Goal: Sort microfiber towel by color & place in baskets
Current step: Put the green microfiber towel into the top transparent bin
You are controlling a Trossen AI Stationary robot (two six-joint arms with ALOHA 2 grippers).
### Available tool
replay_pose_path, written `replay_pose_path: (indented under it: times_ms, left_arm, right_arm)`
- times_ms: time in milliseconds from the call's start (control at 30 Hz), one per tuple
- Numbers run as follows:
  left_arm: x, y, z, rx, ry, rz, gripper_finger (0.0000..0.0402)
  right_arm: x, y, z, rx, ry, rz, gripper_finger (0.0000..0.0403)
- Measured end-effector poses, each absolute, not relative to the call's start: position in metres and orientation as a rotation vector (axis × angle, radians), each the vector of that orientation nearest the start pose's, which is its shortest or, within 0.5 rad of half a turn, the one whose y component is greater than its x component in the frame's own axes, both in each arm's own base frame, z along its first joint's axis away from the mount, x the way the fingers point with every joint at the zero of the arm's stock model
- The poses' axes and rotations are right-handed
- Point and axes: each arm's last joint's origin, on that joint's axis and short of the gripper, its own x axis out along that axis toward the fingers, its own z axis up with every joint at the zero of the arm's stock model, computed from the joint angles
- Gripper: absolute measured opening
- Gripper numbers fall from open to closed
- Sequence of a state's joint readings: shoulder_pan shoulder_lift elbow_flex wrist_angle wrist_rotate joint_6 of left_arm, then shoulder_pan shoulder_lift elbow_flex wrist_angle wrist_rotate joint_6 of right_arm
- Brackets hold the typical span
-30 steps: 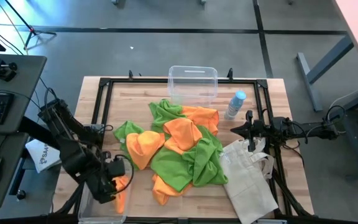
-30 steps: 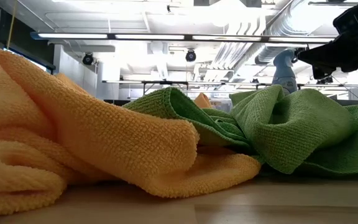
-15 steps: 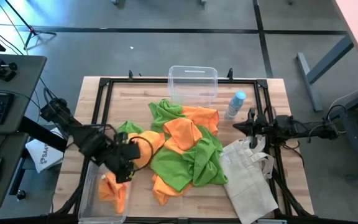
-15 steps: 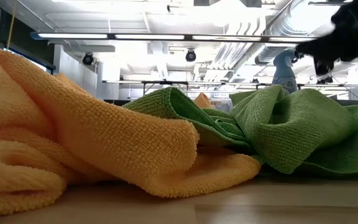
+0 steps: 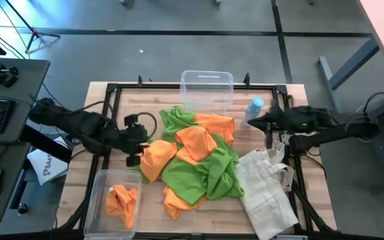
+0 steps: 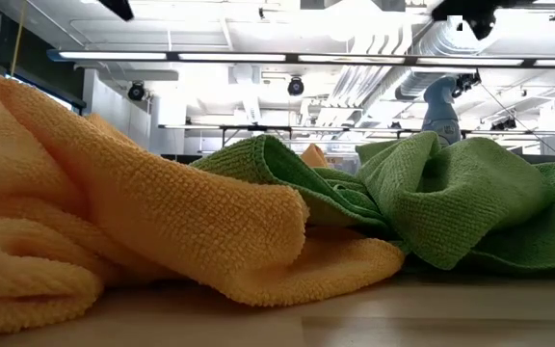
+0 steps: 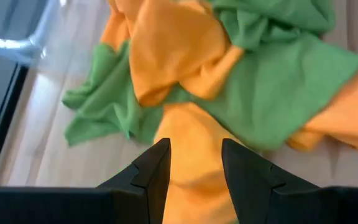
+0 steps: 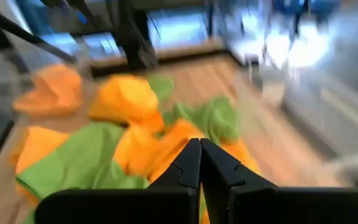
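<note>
I have the left gripper [image 5: 133, 131] over the left edge of the towel pile [image 5: 195, 160], fingers apart w/ a moderate gap and nothing between them. In the left wrist view an orange towel [image 7: 194, 162] sits right ahead of the fingers [image 7: 157, 171], green ones either side.

Step in hand, as I judge it: pick the next orange. To do it well I'd drop straight onto a raised fold of the orange cloth, pinch one layer only, keep clear of the green edge beside it, then lift high enough that it peels off the pile before carrying.

Near-left basket [image 5: 99, 200] holds one orange towel [image 5: 124, 201]. Far basket [image 5: 207, 90] looks empty. Most of the sort remains, approx all greens.

Right gripper [image 5: 270, 137] is rising near the bottle [image 5: 252, 112], above the tote bag [image 5: 267, 190]; fingers together, nothing held, per right wrist view.
</note>
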State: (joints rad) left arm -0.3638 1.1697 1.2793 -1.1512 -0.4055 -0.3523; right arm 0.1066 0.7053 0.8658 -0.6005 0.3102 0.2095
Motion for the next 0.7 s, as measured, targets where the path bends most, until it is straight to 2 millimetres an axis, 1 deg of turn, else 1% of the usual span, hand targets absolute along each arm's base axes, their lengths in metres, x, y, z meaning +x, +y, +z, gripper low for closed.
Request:
replay_pose_path:
  times_ms: [67,133,267,400,467,567,700]
  left_arm:
    - [0.187,-0.054,0.344,0.071,0.897,0.199,0.0133]
    - [0.181,-0.048,0.336,0.061,0.866,0.182,0.0133]
    - [0.166,-0.041,0.316,0.073,0.872,0.148,0.0133]
    - [0.146,-0.033,0.302,0.078,0.865,0.150,0.0133]
    - [0.136,-0.030,0.299,0.071,0.844,0.152,0.0133]
    - [0.124,-0.026,0.298,0.069,0.801,0.171,0.0133]
    - [0.113,-0.021,0.299,0.066,0.753,0.197,0.0133]
  right_arm:
    - [0.157,0.008,0.341,0.180,0.528,-0.286,0.0000]
    - [0.177,0.010,0.345,0.256,0.657,-0.343,0.0000]
    - [0.216,0.020,0.346,0.375,0.868,-0.433,0.0000]
    - [0.247,0.037,0.343,0.509,1.000,-0.493,0.0000]
    - [0.257,0.047,0.342,0.614,1.030,-0.556,0.0000]
    - [0.270,0.062,0.338,0.755,1.031,-0.656,0.0003]
    - [0.282,0.080,0.325,0.876,1.036,-0.752,0.0022]
